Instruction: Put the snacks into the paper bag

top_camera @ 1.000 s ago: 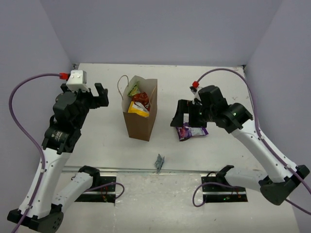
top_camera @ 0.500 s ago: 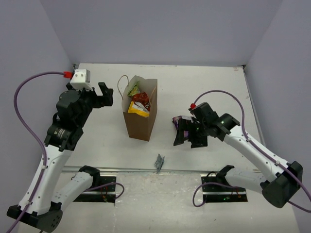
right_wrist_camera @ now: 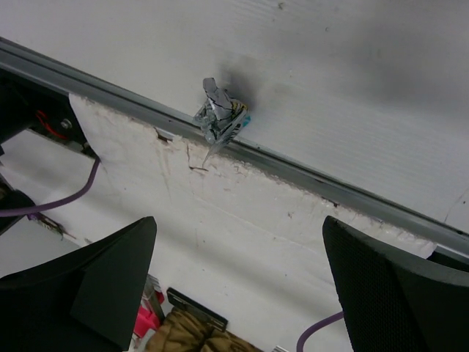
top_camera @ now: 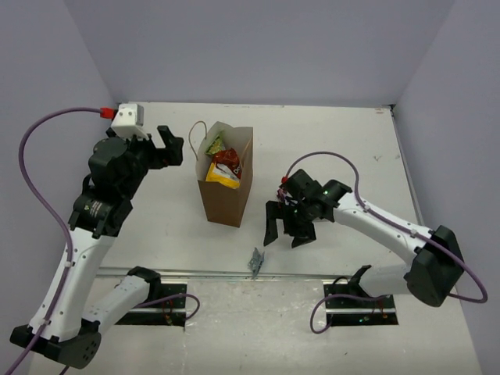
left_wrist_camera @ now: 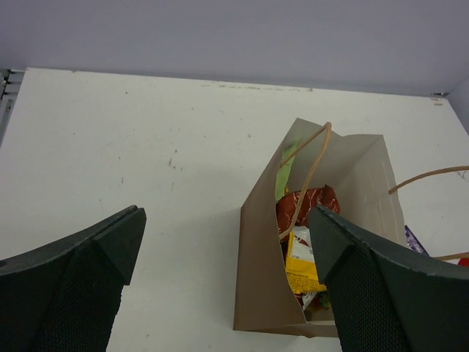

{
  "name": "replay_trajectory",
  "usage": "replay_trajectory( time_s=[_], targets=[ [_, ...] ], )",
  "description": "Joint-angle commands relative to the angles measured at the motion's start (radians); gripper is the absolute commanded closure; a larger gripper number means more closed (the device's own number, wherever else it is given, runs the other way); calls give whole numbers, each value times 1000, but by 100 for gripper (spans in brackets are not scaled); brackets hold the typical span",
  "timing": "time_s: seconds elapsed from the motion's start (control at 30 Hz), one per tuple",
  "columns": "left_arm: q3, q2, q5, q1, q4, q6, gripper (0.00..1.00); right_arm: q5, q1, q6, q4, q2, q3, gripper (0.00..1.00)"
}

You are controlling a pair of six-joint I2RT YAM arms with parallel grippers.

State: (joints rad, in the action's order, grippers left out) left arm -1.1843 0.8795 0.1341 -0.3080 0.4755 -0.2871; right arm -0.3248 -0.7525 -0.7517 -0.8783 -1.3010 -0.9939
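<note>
The paper bag [top_camera: 225, 199] stands upright mid-table with its mouth open. Inside it are the red-and-white chip bag [top_camera: 229, 159], the yellow bar [top_camera: 221, 176] and a green packet [top_camera: 215, 144]. They also show in the left wrist view: the bag [left_wrist_camera: 267, 279], the chip bag [left_wrist_camera: 304, 207], the yellow bar [left_wrist_camera: 302, 268]. A corner of the purple packet [left_wrist_camera: 412, 240] peeks out to the right of the bag; my right arm hides it in the top view. My left gripper [top_camera: 168, 147] is open and empty, left of the bag's mouth. My right gripper [top_camera: 283, 241] is open and empty, pointing at the table's near edge.
A small grey foil packet [top_camera: 256, 262] lies on the metal rail at the table's front edge, just left of my right gripper; it also shows in the right wrist view [right_wrist_camera: 220, 117]. Purple cables loop behind both arms.
My right arm has swung left and toward the near edge, off the purple packet, and now points over the front rail. My left gripper shifted slightly toward the bag.
</note>
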Motion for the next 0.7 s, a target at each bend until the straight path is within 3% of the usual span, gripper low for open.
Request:
replay_trajectory(
  time_s=[0.0,0.17,0.23,0.43,0.67],
  targets=[
    [-119,21,2,-3,99,-35,0,-45,-39,-8,7,-26,-69,2],
    [-248,42,19,-3,236,-69,0,-66,-44,-46,-21,-18,-95,1],
    [-290,38,10,-2,279,-104,0,-53,-44,-90,43,2,-53,1],
    [-284,-33,-21,-2,342,-213,0,-80,-64,-337,298,25,141,1],
    [-264,-94,4,-2,379,-253,0,18,-157,-409,361,-67,169,1]
  ],
)
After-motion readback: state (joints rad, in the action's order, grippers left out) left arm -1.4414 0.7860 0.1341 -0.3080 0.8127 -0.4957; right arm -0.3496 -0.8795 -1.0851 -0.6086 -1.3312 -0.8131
